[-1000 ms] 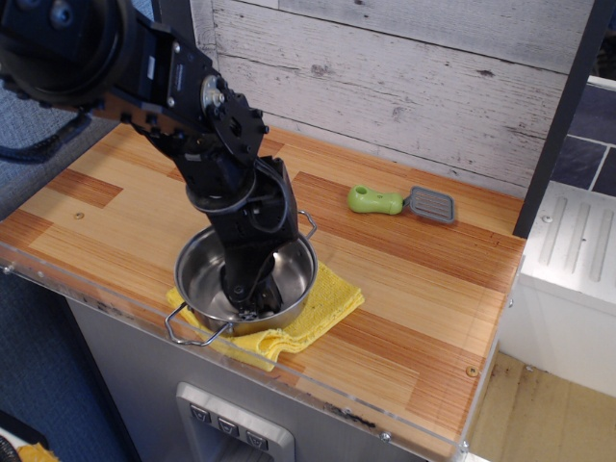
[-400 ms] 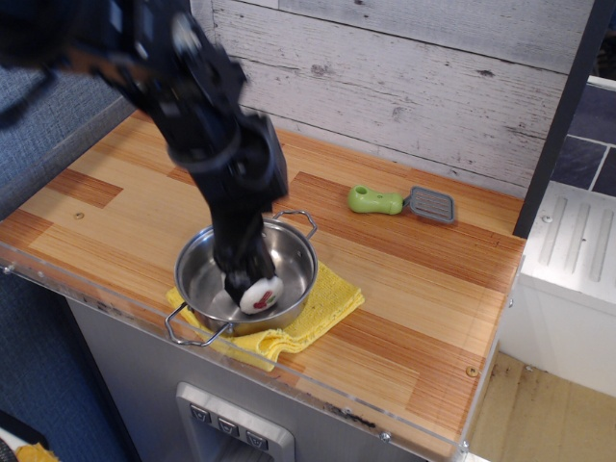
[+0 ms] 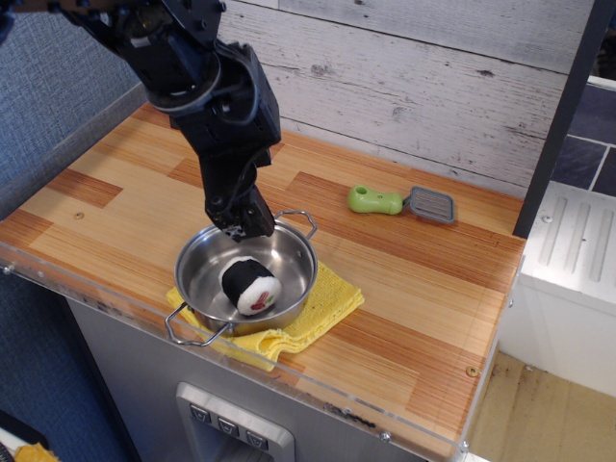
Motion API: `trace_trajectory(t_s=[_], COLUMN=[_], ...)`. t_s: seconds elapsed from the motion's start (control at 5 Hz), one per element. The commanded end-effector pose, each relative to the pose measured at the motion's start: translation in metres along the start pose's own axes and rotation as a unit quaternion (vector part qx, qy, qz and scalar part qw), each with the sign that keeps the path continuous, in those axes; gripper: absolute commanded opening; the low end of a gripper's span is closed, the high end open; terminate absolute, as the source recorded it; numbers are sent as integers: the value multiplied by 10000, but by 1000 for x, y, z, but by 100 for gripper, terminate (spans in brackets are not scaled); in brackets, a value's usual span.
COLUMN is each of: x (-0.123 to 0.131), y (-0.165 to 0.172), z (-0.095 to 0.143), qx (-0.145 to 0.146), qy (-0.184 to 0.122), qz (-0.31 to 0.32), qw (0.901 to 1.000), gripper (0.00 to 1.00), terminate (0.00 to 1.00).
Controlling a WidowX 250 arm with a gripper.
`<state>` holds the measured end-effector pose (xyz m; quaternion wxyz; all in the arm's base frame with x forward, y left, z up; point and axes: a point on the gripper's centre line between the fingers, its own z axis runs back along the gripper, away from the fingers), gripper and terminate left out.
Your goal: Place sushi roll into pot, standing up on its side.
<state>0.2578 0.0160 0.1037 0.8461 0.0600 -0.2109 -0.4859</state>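
Note:
The sushi roll (image 3: 251,287) lies inside the pot (image 3: 200,268), black wrap up and behind, its white end face with a red centre tilted toward the front. The shiny steel pot with two wire loop handles sits on a yellow cloth (image 3: 327,298) near the counter's front edge. My black gripper (image 3: 240,221) hangs just above the pot's back rim, clear of the roll and holding nothing. Whether its fingers are open or shut does not show.
A green-handled grey scraper (image 3: 404,202) lies at the back right of the wooden counter (image 3: 423,279). A white plank wall runs behind. A clear acrylic edge lines the front. A white appliance (image 3: 568,250) stands to the right.
The gripper was down inside the pot at the roll, then let it go and rose up and back. The roll now lies free in the pot.

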Motion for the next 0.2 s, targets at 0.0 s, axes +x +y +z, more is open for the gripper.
trace_trajectory(t_s=[0.0], x=[0], y=[8], z=[17], qx=[157], qy=[-70], qz=[-10], qw=[9999], gripper=[100], terminate=[100])
